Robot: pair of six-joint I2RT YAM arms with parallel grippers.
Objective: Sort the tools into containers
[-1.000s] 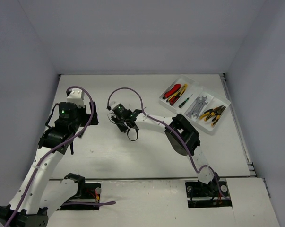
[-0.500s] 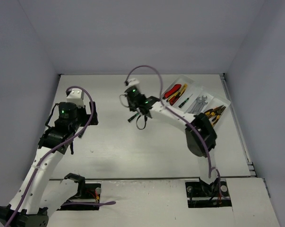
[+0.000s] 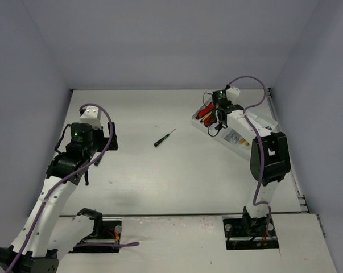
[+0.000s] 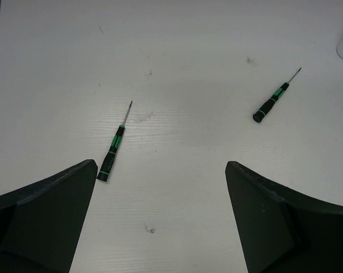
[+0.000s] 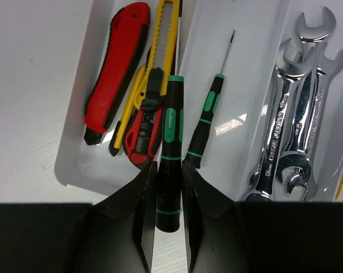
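While gripping a black-green screwdriver [image 5: 170,142] lengthwise over the tray [image 5: 74,170], clenches the right tool [image 5: 168,168] near the handle's end, shaft parallel to the compartments, seemingly to drop beside the stored screwdriver [image 5: 204,122]. Poises the left tool [image 4: 161,168], released and empty, above two loose screwdrivers [image 4: 113,151] on the desk [image 4: 188,45].

Tools on the counter and in the tray

The tray [image 3: 234,143] is set at the far right of the counter [image 3: 188,170]. In the right wrist view, the knives [image 5: 114,74] are laid in its left-most compartment, a loose screwdriver [image 5: 204,122] in the next, and the wrenches [image 5: 299,114] right of that. A held screwdriver [image 5: 171,114] is pinched in the right end effector [image 5: 168,176], above the tray's near end. A middle screwdriver [image 3: 164,137] is laid mid-counter, well apart from the tray. Another screwdriver [image 4: 113,152] is seen left of it, just beside the left end effector [image 4: 161,187].
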